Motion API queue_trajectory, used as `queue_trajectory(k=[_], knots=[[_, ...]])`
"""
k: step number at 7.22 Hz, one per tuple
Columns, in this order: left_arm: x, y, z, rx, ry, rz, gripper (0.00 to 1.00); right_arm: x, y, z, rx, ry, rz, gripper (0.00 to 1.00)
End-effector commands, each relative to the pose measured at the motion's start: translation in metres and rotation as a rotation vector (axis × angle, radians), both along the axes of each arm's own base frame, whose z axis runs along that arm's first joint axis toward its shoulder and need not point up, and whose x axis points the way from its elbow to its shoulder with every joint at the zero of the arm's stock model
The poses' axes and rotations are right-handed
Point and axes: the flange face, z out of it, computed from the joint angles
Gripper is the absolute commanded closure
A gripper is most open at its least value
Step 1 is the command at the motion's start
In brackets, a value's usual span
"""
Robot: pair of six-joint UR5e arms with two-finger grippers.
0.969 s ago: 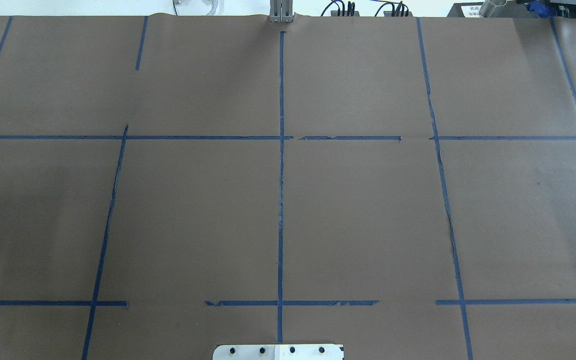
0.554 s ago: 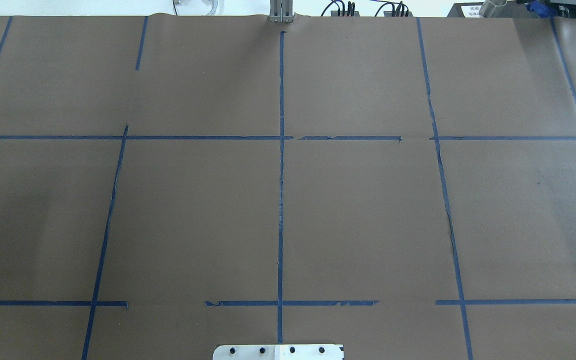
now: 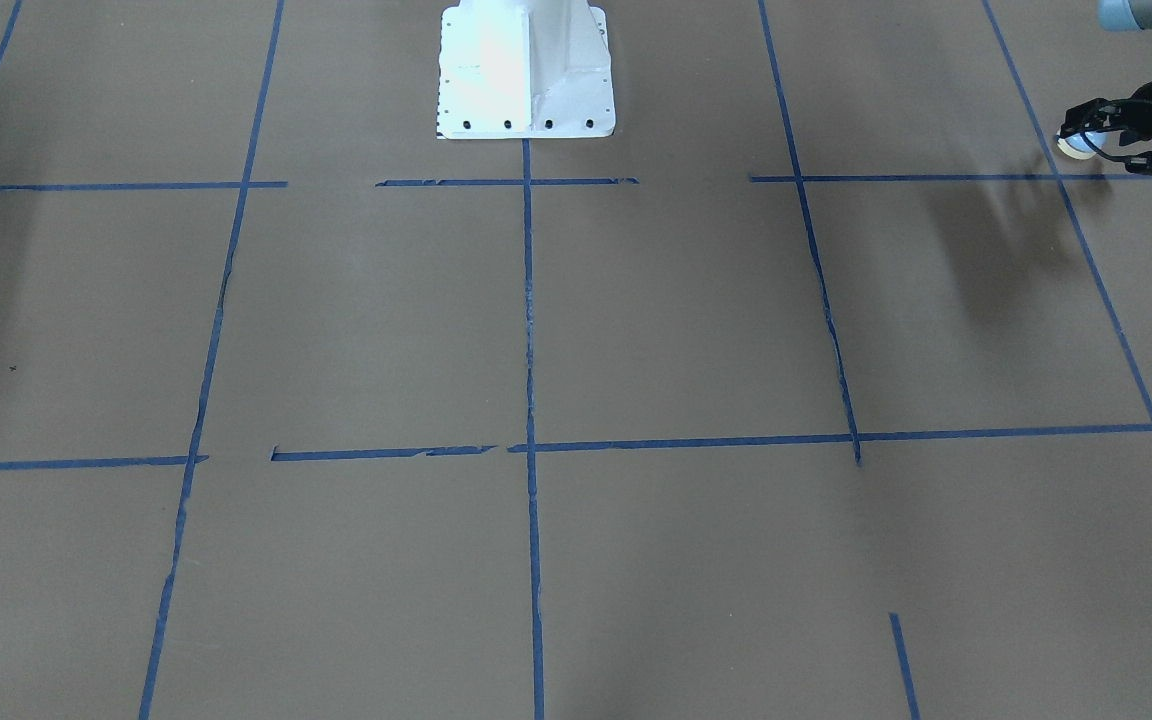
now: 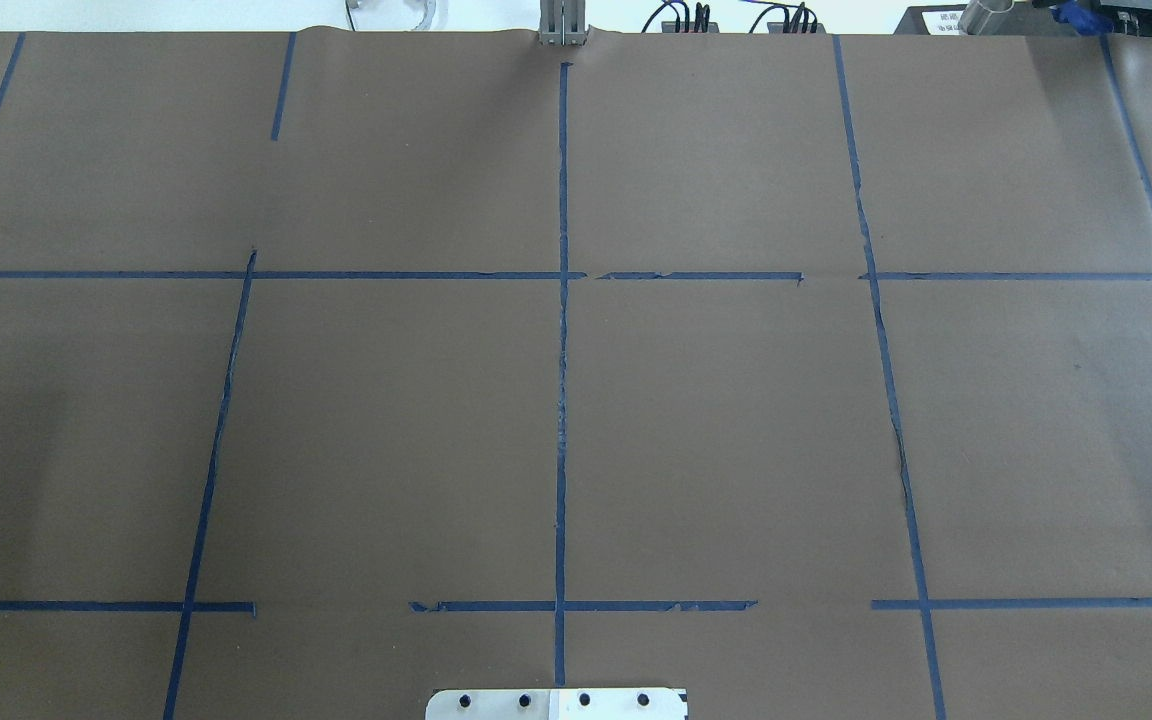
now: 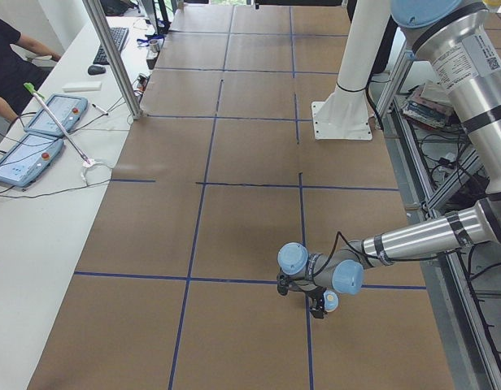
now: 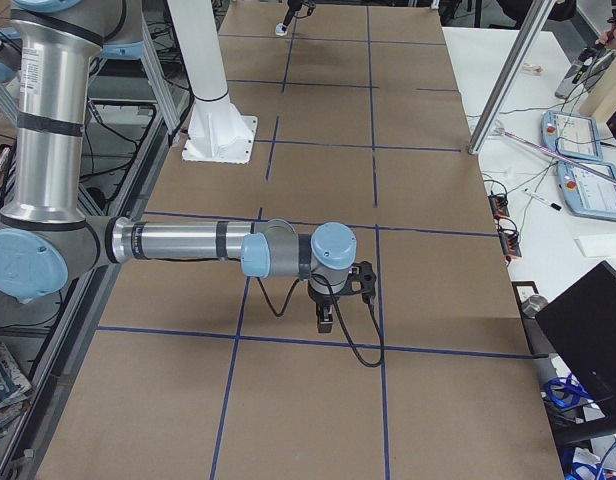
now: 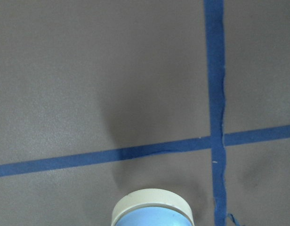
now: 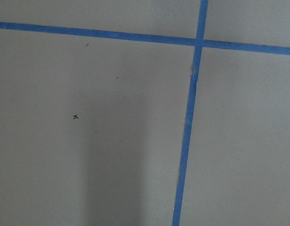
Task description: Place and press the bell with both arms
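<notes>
The light-blue bell (image 3: 1072, 146) with its cream base stands under my left gripper (image 3: 1088, 142), on the brown table near a tape crossing at the robot's far left. The gripper is open. The left wrist view shows the bell (image 7: 152, 213) at the bottom edge, below a blue tape cross, with its shadow on the table. In the exterior left view the bell (image 5: 331, 301) is at the tip of the near arm. My right gripper (image 6: 324, 316) shows only in the exterior right view, pointing down well above the table; I cannot tell whether it is open. Neither gripper shows in the overhead view.
The brown table (image 4: 736, 420) carries a grid of blue tape lines (image 4: 562, 400). The white pedestal (image 3: 526, 70) stands at the robot's edge. A side table holds tablets (image 5: 39, 130) and a metal post (image 5: 112, 57); an operator's arm is at the far left.
</notes>
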Motion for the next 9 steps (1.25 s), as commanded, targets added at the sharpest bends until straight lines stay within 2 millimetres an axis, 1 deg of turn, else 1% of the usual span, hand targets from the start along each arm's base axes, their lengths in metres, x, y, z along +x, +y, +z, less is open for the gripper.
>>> queue_trajectory(k=[1,6,7,8,9], knots=[[0.0052,0.0041,0.0038,-0.006,-0.004,0.029,0.0,0.0,-0.0001,0.0002,0.002,0.0,0.0,0.0],[0.011,0.0054,0.0113,-0.007,-0.005,0.052,0.0,0.0,-0.0003,0.0004,0.006,0.0,-0.001,0.0],[0.0123,0.0037,0.0104,0.001,0.001,0.051,0.01,0.0,-0.0003,0.0004,0.006,0.0,-0.001,0.0],[0.0126,0.0034,0.0097,0.004,0.005,0.05,0.22,0.0001,-0.0003,0.0006,0.006,0.001,-0.001,0.0],[0.0117,0.0046,0.0097,0.003,0.004,0.05,0.52,0.0001,-0.0004,0.0004,0.007,0.001,-0.001,0.0]])
